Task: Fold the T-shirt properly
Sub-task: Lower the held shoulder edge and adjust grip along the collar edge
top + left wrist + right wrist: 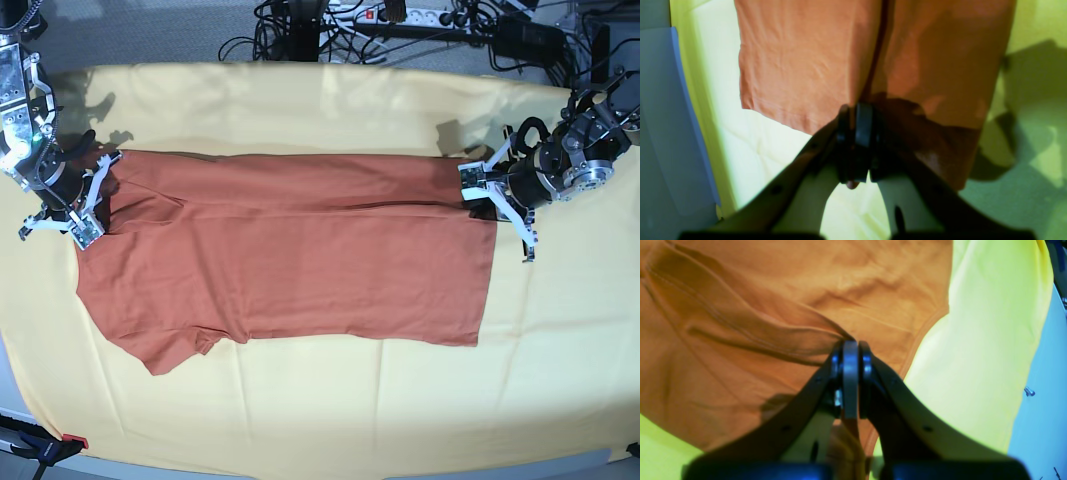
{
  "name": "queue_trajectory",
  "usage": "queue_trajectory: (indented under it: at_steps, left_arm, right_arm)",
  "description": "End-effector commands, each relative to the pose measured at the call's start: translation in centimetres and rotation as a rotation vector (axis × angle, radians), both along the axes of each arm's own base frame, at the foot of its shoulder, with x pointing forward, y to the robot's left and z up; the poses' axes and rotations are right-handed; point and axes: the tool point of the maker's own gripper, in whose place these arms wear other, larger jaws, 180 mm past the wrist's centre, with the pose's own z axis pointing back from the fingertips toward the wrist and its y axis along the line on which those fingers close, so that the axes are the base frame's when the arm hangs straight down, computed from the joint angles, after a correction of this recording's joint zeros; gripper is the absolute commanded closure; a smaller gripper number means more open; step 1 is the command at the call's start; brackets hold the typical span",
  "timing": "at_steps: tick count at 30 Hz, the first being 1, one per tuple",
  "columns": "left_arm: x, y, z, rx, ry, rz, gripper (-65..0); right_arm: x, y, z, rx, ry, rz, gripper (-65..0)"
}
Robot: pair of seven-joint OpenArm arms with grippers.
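Two grippers pinch the T-shirt point(290, 260), spread flat on the yellow cloth point(330, 410): left gripper point(478, 190) clamps the hem edge, right gripper point(92, 200) clamps the shoulder end.

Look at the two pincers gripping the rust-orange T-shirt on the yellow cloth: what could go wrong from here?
1. The left pincer and right pincer each pinch only a small bit of the rust-orange cotton T-shirt; the fabric may slip out mid-fold.
2. One sleeve still sticks out on the near side, so the fold could end up lopsided.
3. The pale yellow cloth underneath might get dragged or wrinkled.
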Motion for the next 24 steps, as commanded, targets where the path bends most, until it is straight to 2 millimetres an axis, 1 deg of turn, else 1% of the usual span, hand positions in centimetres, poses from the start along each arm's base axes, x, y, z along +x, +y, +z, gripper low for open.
queue_trajectory:
  at_steps: [1,3,7,11,15,21,24]
  left_arm:
    - [1.0,0.5,1.4,0.007,-0.048,0.005,-2.2]
    - [1.0,0.5,1.4,0.006,-0.048,0.005,-2.2]
    - [1.0,0.6,1.4,0.007,-0.048,0.005,-2.2]
    - [1.0,0.6,1.4,0.007,-0.048,0.005,-2.2]
    - [1.1,0.7,1.4,0.020,-0.059,-0.001,-2.2]
    - [1.2,0.7,1.4,0.026,-0.064,-0.004,-2.2]
    - [1.3,0.7,1.5,0.027,-0.069,-0.004,-2.7]
  right_arm:
    - [1.1,-0.7,1.7,-0.027,-0.065,-0.010,0.0]
    - [1.4,-1.2,2.0,-0.032,-0.085,-0.037,0.0]
    - [1.4,-1.2,2.0,-0.031,-0.088,-0.042,0.0]
    - [1.9,-2.2,2.6,-0.041,-0.128,-0.099,0.0]
    - [1.9,-2.0,2.6,-0.040,-0.135,-0.093,0.0]
    - [1.8,-1.1,2.5,-0.028,-0.123,-0.038,0.0]
    - [1.8,-1.1,2.5,-0.029,-0.124,-0.037,0.0]
